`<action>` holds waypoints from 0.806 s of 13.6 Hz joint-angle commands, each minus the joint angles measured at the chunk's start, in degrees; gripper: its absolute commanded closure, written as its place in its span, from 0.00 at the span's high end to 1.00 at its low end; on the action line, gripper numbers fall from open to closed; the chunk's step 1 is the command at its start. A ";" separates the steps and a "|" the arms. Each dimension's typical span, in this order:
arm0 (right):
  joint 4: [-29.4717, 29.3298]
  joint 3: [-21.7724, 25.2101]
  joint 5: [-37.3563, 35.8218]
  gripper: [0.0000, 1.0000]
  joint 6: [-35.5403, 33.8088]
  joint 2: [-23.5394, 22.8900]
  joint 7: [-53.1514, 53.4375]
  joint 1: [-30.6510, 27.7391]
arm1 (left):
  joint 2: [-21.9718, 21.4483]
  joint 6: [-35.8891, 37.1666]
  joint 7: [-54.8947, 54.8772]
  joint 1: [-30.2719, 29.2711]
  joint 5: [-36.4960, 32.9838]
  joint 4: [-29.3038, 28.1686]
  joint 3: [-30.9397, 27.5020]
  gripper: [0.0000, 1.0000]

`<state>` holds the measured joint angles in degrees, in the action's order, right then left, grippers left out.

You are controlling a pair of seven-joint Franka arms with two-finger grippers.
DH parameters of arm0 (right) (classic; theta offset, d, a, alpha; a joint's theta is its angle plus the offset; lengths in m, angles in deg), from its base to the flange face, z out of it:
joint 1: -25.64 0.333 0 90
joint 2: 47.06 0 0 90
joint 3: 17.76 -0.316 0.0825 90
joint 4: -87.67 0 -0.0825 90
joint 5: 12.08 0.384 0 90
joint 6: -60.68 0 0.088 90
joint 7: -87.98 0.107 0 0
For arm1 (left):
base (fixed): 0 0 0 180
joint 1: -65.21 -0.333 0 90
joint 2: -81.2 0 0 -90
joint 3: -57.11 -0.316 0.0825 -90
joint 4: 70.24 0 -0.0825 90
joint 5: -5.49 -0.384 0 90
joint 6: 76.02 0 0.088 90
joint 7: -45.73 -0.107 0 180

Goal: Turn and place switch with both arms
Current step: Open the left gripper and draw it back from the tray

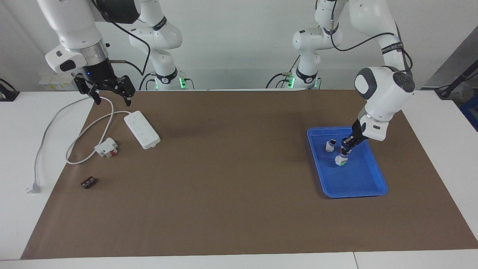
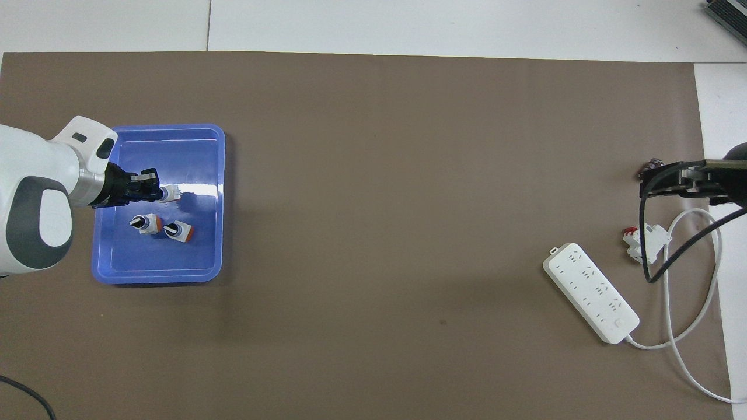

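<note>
Overhead view shows the left pincer (image 2: 153, 192) clamped on a small white rotary switch (image 2: 170, 193) over the blue plastic tray (image 2: 201, 134), presumably lowering it to set it down, while the right pincer (image 1: 111, 98) waits spread.

1. Robotics lab: two glossy white jointed robot arms (image 1: 377, 86) w/ cabled bases (green lights lit) at a bare white wall.
2. White table (image 1: 22, 209) under a brown paper sheet (image 1: 224, 179).
3. Test props: blue plastic tray (image 1: 373, 186), white power strip (image 1: 142, 129).
</note>
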<state>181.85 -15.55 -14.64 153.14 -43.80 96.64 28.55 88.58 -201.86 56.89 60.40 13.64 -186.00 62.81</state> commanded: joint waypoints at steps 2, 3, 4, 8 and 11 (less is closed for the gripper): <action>-0.06 -0.37 1.25 1.00 -0.79 0.78 1.36 -0.62 | -0.09 1.39 -7.79 -0.64 -1.03 0.10 0.36 0.53; 0.21 -0.37 1.25 1.00 -1.14 0.95 1.36 -0.53 | -0.09 1.39 -9.82 -0.64 -1.03 0.27 0.36 0.64; 0.21 -0.37 1.25 1.00 -1.23 0.95 1.36 -0.44 | -0.18 1.39 -11.23 -0.55 -1.03 0.62 0.36 0.72; 0.21 -0.45 1.25 1.00 -0.62 0.95 1.18 -0.18 | -2.02 1.30 -15.82 0.24 -1.12 3.16 0.45 0.99; -0.05 -0.37 -0.15 1.00 -0.44 0.86 0.57 0.08 | -4.83 1.91 -16.08 1.55 -1.20 3.79 0.89 0.99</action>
<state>181.82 -15.72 -14.61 152.75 -43.58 97.29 28.68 86.43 -201.40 41.41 60.55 13.57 -182.13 63.85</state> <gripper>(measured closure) 0.000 0.009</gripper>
